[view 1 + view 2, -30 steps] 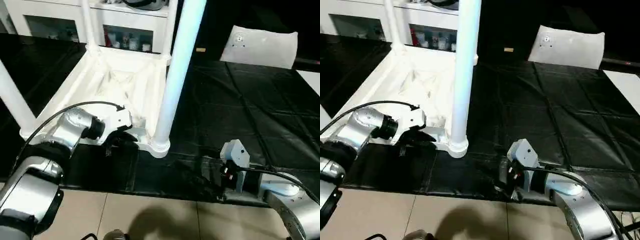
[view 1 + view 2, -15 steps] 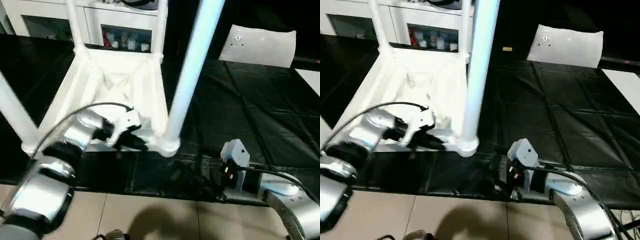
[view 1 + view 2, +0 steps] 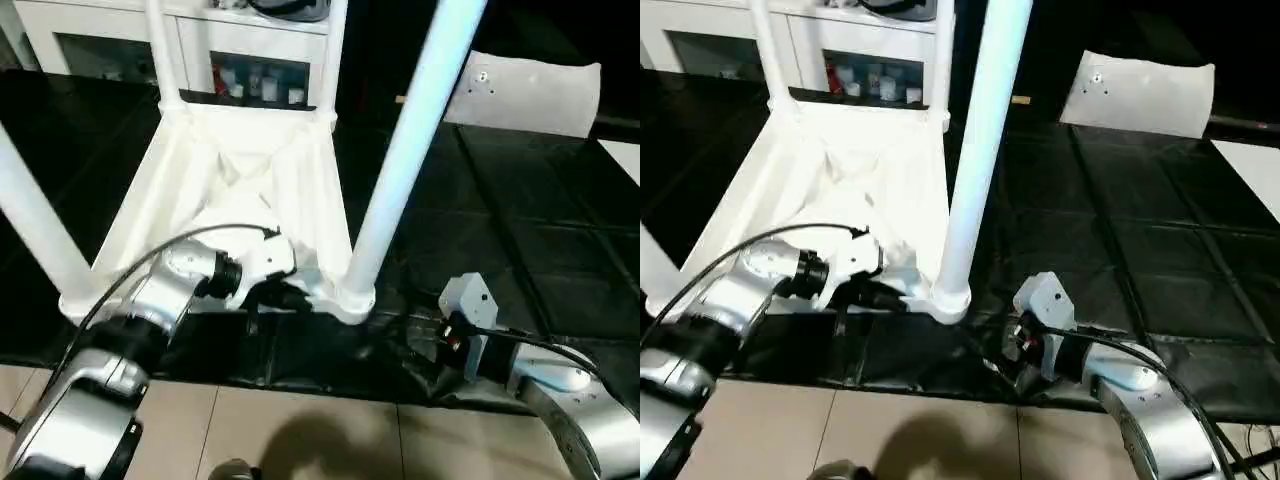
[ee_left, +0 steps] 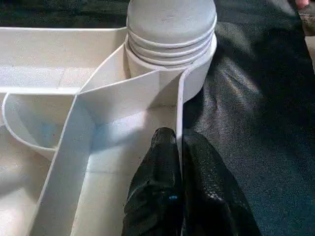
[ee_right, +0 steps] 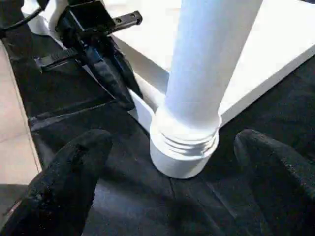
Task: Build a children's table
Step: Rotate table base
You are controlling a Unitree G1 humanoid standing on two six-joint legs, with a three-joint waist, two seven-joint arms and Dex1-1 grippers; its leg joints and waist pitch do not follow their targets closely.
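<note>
— Left claw?
— Clamped on the rim of the table: one finger inside the wall, the other outside on the mat side. Just beside the near corner socket.
— And the table?
— Upside down on the black mat, ribs up. Four legs upright from the corners, the near leg tilted a little.
— Right claw?
— Spread wide, low over the mat, gripping nothing. Faces the base of that near leg, which sits ahead of the two fingertips, close to them. Cannot tell whether they touch.
— Anything else?
— White block on the mat, well behind the right arm. White cabinet behind the table.
</note>
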